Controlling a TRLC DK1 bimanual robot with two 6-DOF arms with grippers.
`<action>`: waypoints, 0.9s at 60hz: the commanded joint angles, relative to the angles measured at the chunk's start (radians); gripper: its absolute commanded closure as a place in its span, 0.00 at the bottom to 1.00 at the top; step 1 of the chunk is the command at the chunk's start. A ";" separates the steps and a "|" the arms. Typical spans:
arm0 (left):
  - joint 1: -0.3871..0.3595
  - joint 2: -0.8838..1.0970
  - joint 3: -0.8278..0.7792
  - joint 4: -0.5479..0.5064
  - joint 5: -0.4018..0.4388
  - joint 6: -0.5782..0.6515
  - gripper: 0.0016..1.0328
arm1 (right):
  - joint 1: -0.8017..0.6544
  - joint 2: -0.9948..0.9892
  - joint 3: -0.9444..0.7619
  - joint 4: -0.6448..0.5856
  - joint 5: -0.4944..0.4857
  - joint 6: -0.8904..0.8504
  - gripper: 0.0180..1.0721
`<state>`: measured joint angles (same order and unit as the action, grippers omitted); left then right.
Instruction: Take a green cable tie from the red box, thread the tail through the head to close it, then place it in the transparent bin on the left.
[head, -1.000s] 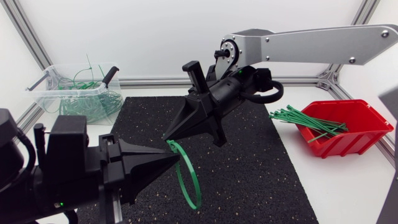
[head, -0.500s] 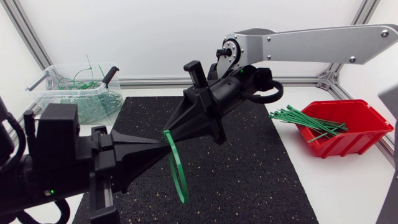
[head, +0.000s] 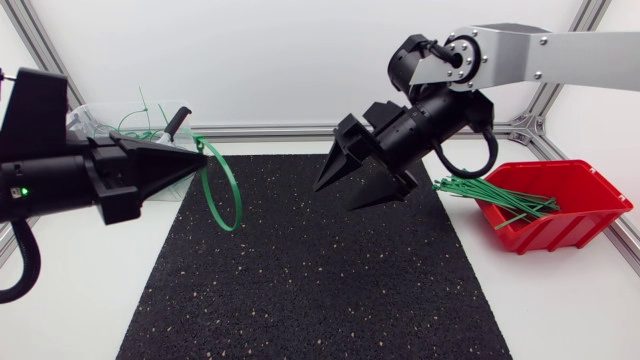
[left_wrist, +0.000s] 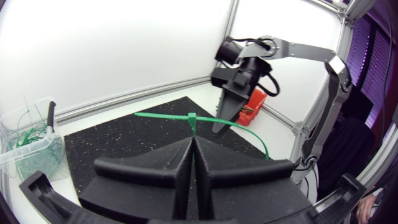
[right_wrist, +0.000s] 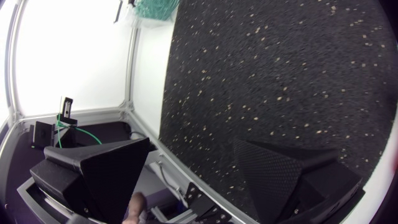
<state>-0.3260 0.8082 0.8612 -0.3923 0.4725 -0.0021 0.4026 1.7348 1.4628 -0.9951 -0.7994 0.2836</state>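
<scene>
Left gripper (head: 203, 157) clamps a looped green cable tie (left_wrist: 192, 118) above the mat's (head: 300, 290) far left corner. Right gripper (head: 335, 197) hangs wide open, empty, above the mat.

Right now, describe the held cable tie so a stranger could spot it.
Over the left edge of the black mat, the left claw pinches a green cable tie. It is a closed loop in the air, unlike the straight ties at the red box and the tangle in the bin.
</scene>
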 joint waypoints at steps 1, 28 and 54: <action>0.077 0.022 0.055 -0.017 0.008 0.068 0.97 | 0.005 -0.098 -0.059 0.050 0.100 0.106 0.05; 0.550 0.278 0.257 0.087 -0.031 0.229 0.97 | -0.016 -0.271 -0.180 0.207 0.460 0.108 0.05; 0.639 0.769 0.507 0.411 -0.308 0.206 0.95 | 0.059 -0.426 -0.283 0.270 0.709 0.089 0.05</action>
<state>0.3077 1.4990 1.3018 0.0032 0.1894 0.2031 0.4458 1.3380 1.2205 -0.7311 -0.1116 0.3668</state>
